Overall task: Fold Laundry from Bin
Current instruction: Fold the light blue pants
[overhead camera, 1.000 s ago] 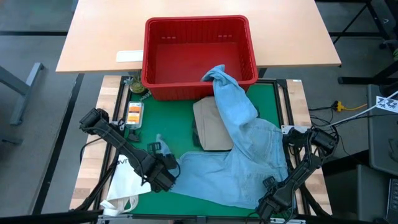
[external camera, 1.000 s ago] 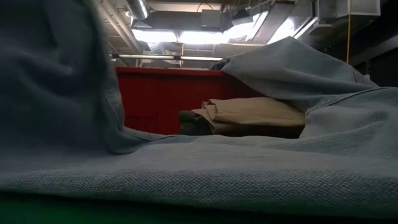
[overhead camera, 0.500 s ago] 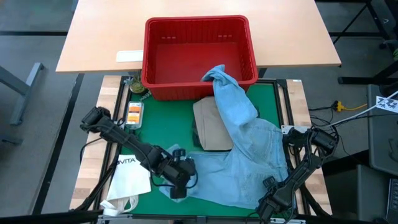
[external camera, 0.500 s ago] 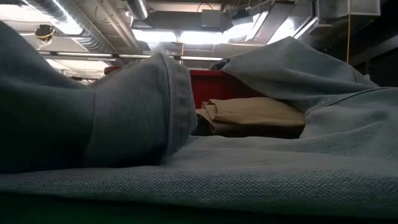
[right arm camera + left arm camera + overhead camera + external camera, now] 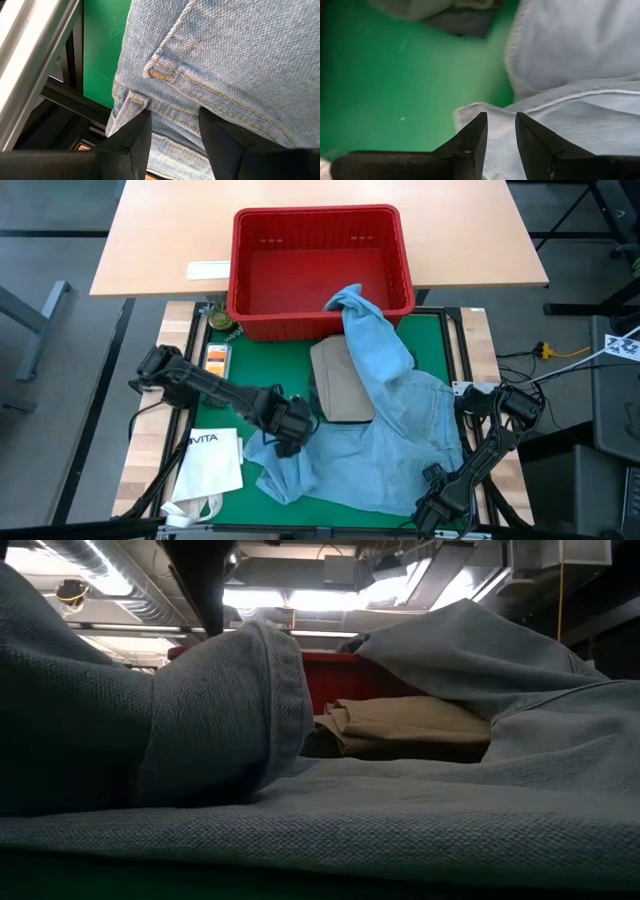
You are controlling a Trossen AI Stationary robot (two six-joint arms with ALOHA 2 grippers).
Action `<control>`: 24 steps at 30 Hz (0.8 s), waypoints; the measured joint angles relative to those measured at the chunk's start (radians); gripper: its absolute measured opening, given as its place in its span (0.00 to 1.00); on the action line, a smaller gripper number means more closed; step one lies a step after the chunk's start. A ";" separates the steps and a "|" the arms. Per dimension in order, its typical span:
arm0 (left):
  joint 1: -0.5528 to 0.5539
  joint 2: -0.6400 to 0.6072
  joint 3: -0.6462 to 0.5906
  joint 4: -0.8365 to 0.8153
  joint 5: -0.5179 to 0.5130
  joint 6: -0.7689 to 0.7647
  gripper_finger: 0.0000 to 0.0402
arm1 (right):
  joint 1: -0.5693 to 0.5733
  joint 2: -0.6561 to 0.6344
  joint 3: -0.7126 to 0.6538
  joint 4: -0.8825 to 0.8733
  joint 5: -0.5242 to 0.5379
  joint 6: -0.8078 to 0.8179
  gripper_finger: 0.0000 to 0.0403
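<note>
On the green mat, in front of the red bin, the jeans lay spread, one leg hanging over the bin's edge. Denim looked soft but rather heavy, so hems and the waistband seemed the best places to hold. The left gripper was open above a leg end, which lay in a fold. The right gripper was at the waistband near the tabletop's front edge, fingers partly apart with denim between them.
</note>
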 joint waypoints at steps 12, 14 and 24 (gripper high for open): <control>0.144 0.000 -0.009 -0.032 0.134 0.130 0.24 | 0.000 0.000 0.000 0.001 0.017 0.000 0.41; 0.160 0.001 -0.017 -0.033 0.162 0.142 0.24 | 0.000 0.000 0.000 0.001 0.017 0.000 0.41; 0.199 0.001 -0.156 0.015 0.271 0.150 0.24 | 0.000 0.000 0.000 0.001 0.018 0.000 0.41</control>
